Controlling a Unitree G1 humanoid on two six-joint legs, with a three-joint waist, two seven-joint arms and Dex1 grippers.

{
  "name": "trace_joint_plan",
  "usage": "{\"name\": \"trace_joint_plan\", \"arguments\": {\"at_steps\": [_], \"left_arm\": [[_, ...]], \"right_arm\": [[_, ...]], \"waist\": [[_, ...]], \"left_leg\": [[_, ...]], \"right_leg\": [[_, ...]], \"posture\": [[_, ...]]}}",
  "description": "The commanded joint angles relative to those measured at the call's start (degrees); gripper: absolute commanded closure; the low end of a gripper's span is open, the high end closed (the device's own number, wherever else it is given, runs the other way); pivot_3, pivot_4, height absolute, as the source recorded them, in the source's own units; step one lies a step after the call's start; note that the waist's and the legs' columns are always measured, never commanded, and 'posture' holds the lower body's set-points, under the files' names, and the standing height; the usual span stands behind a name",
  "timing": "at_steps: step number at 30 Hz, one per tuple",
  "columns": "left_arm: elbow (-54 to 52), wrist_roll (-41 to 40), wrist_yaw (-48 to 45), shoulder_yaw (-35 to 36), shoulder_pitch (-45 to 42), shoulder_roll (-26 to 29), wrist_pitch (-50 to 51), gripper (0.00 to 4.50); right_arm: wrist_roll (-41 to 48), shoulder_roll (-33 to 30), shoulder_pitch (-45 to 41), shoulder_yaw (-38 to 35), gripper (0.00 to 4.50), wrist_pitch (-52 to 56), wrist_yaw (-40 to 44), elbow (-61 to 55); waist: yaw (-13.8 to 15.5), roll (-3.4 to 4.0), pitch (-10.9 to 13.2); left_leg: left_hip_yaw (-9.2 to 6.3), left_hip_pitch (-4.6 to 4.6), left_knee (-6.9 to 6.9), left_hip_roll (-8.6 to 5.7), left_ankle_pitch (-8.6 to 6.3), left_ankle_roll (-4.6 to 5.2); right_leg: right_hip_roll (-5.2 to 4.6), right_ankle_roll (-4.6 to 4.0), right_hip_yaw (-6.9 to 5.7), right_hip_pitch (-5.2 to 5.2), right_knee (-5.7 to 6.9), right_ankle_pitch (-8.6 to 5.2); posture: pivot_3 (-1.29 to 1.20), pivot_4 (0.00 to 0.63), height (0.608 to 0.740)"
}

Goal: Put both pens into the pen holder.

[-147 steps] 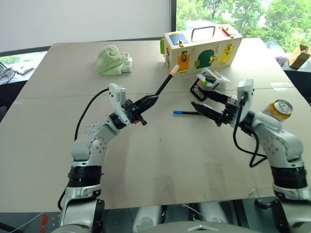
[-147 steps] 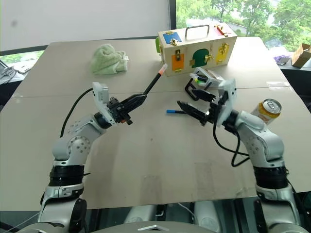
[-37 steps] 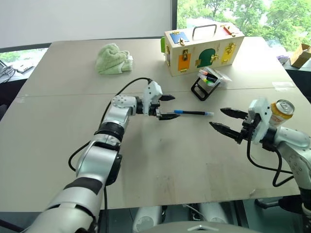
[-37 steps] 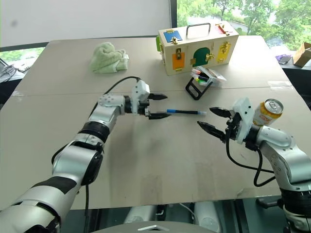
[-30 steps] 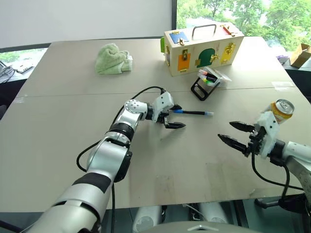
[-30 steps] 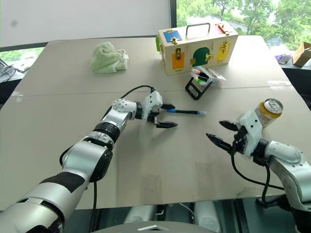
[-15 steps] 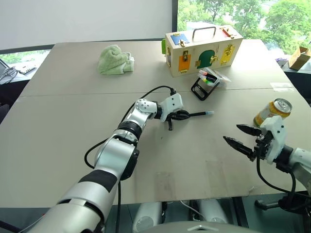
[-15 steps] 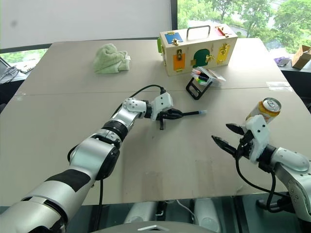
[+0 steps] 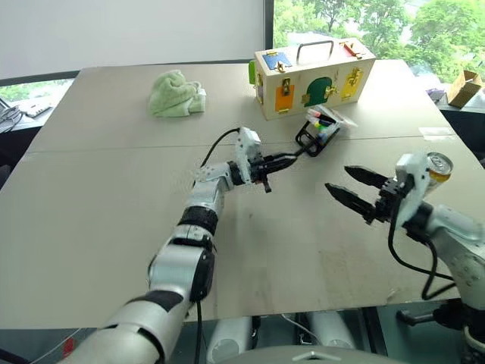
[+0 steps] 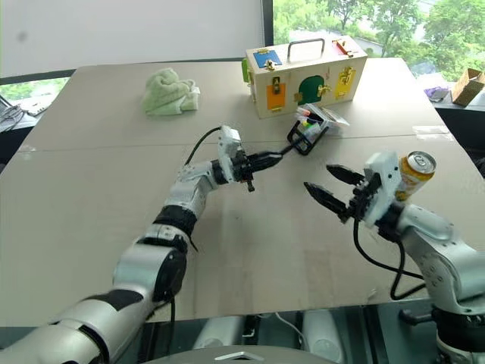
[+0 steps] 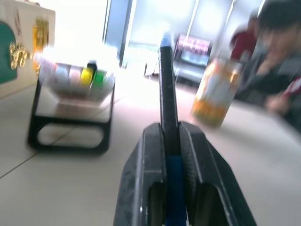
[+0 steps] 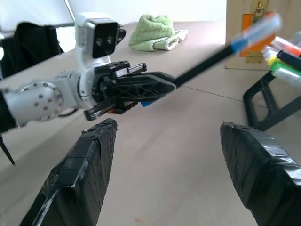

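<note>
Left gripper [image 9: 274, 163] has its jaws closed on the blue-capped pen [image 12: 207, 59], clamped near its blue end, so the dark barrel runs out ahead of the jaws. The pen is clear of the bench [image 9: 114, 220], raised and aimed at the pen holder [image 9: 318, 130], its pale tip just beside the holder's black frame. Insertion not yet made. Right gripper [image 9: 355, 189] hangs over the bench nearer the robot and to the right of the holder, jaws spread wide, nothing between them. The holder sits tilted just in front of the wooden latch box [image 9: 312, 76], with coloured markers in it; I cannot pick out the black pen with orange ends among them or anywhere on the bench, so I cannot tell whether it is already stowed. Judgement: task about half through at best. Left to do: guide the held pen into the holder's opening and release it, then account for the other pen. Labels: a yellow drink can [image 9: 439, 165] stands beside the right arm, its print unreadable; no legible writing on the latch box or the holder. A green cloth [image 9: 176, 94] lies far back to the left, uninvolved.
</note>
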Motion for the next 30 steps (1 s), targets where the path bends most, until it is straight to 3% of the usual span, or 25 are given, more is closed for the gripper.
{"name": "trace_joint_plan", "arguments": {"at_steps": [1,8,11,15,17,18,21,24,27,30], "left_arm": [[-19.4,-7.3,2.6,-1.2,7.3,1.4,12.6,4.45],[-28.0,-10.8,8.9,-1.2,11.5,1.5,18.2,4.45],[-27.8,-9.8,9.8,-2.2,11.7,1.6,16.9,4.50],[-26.8,-9.4,9.9,-2.9,11.5,1.4,15.5,4.50],[-26.1,-9.4,10.3,-2.9,11.3,1.0,14.8,4.50],[-25.8,-9.4,10.4,-3.0,11.3,1.0,14.4,4.50],[-25.0,-7.6,11.5,-3.7,10.9,0.5,11.6,3.19],[-25.3,-6.4,14.4,-2.9,9.3,1.6,11.3,2.32],[-26.9,5.4,15.3,-8.2,9.0,9.6,4.9,2.32],[-29.2,9.1,18.6,-8.6,7.1,13.8,5.1,2.32]], "right_arm": [[4.1,5.7,-5.9,-0.4,0.75,-0.4,-2.8,3.8],[6.2,13.3,-16.6,0.4,0.75,-0.4,-3.4,11.2],[7.5,14.5,-19.1,-0.1,1.61,-0.1,-3.4,12.6],[8.0,14.8,-20.2,0.3,3.63,0.0,-2.3,13.4],[8.3,15.0,-20.7,0.4,4.25,-0.1,-2.4,13.7],[8.4,15.0,-20.9,0.5,4.30,-0.1,-2.4,13.8],[8.1,14.9,-22.1,0.6,4.35,-0.9,-2.4,14.1],[-2.4,11.3,-24.0,3.9,4.39,-8.9,-0.8,15.1],[-12.8,6.8,-26.5,8.3,4.39,-17.1,2.1,16.4],[-19.9,4.7,-31.1,10.4,4.39,-24.3,2.9,19.0]], "waist": [[-0.6,0.03,0.0],[0.1,0.06,0.0],[0.0,0.06,0.0],[0.0,0.07,0.0],[-0.2,0.07,0.0],[-0.3,0.07,0.0],[-0.4,0.08,0.0],[-0.4,0.08,0.0],[-0.5,0.08,0.0],[-0.7,0.13,0.1]], "left_leg": [[0.00,0.00,-0.01,0.00,0.01,-0.01],[-0.02,0.14,0.01,-0.01,-0.07,0.12],[-0.01,0.13,0.01,-0.05,0.00,0.00],[-0.01,0.10,-0.02,-0.06,0.01,-0.01],[0.01,0.08,-0.04,-0.05,0.01,-0.01],[0.01,0.08,-0.04,-0.05,0.01,-0.01],[0.01,0.10,-0.05,-0.05,-0.01,0.02],[0.01,0.09,-0.05,-0.05,-0.07,0.12],[0.01,0.08,-0.07,-0.08,-0.03,0.04],[0.07,0.09,-0.17,-0.07,0.01,-0.02]], "right_leg": [[0.00,0.00,0.04,0.00,0.00,0.00],[0.03,-0.02,0.00,0.01,0.18,0.02],[0.02,-0.01,0.04,0.00,0.17,0.02],[0.03,-0.02,0.03,-0.01,0.11,0.01],[0.03,-0.02,0.06,-0.04,0.10,0.01],[0.03,-0.02,0.06,-0.04,0.11,0.01],[0.03,-0.02,0.06,-0.04,0.12,0.01],[0.03,-0.02,0.06,-0.06,0.13,0.01],[0.06,-0.01,0.07,-0.11,0.14,0.01],[0.11,-0.02,0.19,-0.17,0.13,0.01]], "posture": [[0.00,0.150,0.740],[0.00,0.150,0.740],[0.00,0.150,0.740],[0.00,0.150,0.740],[0.00,0.150,0.740],[0.00,0.150,0.740],[0.00,0.150,0.740],[0.00,0.150,0.740],[0.00,0.150,0.740],[0.00,0.150,0.740]]}}
